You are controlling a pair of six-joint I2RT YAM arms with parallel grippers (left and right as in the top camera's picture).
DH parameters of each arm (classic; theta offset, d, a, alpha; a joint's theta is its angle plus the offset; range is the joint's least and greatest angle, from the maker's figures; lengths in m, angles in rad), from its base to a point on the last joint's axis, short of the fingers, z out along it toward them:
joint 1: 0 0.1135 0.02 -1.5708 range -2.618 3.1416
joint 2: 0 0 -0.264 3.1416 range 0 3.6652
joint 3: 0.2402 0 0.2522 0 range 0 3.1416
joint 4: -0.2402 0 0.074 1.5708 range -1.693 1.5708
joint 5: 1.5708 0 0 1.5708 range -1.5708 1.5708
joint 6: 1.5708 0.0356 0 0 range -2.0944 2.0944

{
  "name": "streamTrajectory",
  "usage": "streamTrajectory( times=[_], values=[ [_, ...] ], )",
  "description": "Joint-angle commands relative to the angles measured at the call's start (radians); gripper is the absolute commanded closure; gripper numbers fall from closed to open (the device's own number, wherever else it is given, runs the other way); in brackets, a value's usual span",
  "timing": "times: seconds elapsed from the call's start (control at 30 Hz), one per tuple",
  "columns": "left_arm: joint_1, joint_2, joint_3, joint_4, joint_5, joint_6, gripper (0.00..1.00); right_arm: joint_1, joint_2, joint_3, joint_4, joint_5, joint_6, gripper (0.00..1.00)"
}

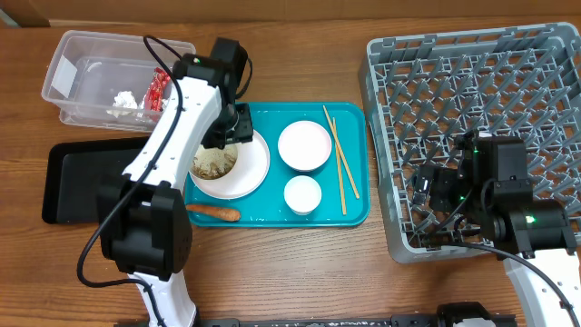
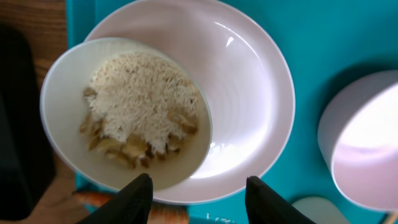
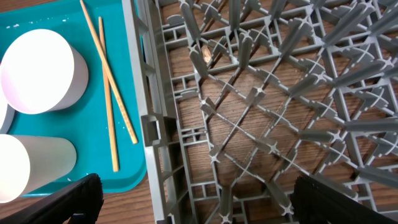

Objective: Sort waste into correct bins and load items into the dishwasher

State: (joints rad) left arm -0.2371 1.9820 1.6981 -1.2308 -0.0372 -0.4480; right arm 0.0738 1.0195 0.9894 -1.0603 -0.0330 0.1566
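Note:
A round white plate (image 1: 255, 162) lies on the teal tray (image 1: 356, 211), and a white bowl of pale rice scraps (image 1: 213, 164) rests on its left part. My left gripper (image 1: 234, 134) hangs open just above the plate. In the left wrist view its fingers (image 2: 199, 200) straddle the plate's (image 2: 249, 87) near rim beside the bowl of scraps (image 2: 134, 106). An orange carrot (image 1: 214, 213) lies at the tray's front left. Two white bowls (image 1: 304, 145) (image 1: 302, 194) and chopsticks (image 1: 339, 160) lie to the right. My right gripper (image 1: 423, 187) is open and empty over the grey dish rack (image 1: 472, 73) (image 3: 261, 99).
A clear tub (image 1: 77, 68) at the back left holds a red wrapper (image 1: 158, 91) and a white paper ball (image 1: 123, 102). A black tray (image 1: 77, 177) lies left of the teal tray. The right wrist view shows the chopsticks (image 3: 109, 87) and both white bowls (image 3: 40, 71) (image 3: 28, 167).

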Motion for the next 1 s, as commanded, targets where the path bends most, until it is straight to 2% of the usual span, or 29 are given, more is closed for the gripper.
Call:
streamTrajectory(
  times=[0.0, 0.3, 0.47, 0.57, 0.63, 0.67, 0.73, 0.83, 0.97],
  values=[
    [0.0, -0.024, -0.075, 0.059, 0.005, -0.047, 0.49, 0.003, -0.009, 0.032, 0.002, 0.01, 0.001, 0.0],
    [0.0, -0.024, -0.227, 0.274, 0.068, -0.024, 0.51, 0.003, -0.009, 0.032, 0.002, 0.01, 0.001, 0.0],
    [0.0, -0.024, -0.262, 0.325, 0.072, -0.024, 0.55, 0.003, -0.009, 0.032, 0.002, 0.01, 0.001, 0.0],
    [0.0, -0.024, -0.288, 0.346, 0.072, -0.024, 0.65, 0.003, -0.009, 0.032, 0.002, 0.01, 0.001, 0.0],
    [0.0, -0.024, -0.29, 0.346, 0.072, -0.024, 0.77, 0.003, -0.009, 0.032, 0.002, 0.01, 0.001, 0.0],
    [0.0, -0.024, -0.29, 0.35, 0.071, -0.024, 0.86, 0.003, -0.009, 0.032, 0.002, 0.01, 0.001, 0.0],
    [0.0, -0.024, -0.289, 0.349, 0.071, -0.023, 0.96, 0.003, -0.009, 0.032, 0.001, 0.01, 0.001, 0.0],
    [0.003, -0.03, -0.268, 0.312, 0.071, -0.008, 0.96, 0.003, -0.009, 0.032, -0.001, 0.01, 0.001, 0.0],
    [0.003, -0.084, -0.163, 0.144, 0.048, 0.007, 0.96, 0.003, -0.009, 0.032, -0.001, 0.01, 0.001, 0.0]
  ],
)
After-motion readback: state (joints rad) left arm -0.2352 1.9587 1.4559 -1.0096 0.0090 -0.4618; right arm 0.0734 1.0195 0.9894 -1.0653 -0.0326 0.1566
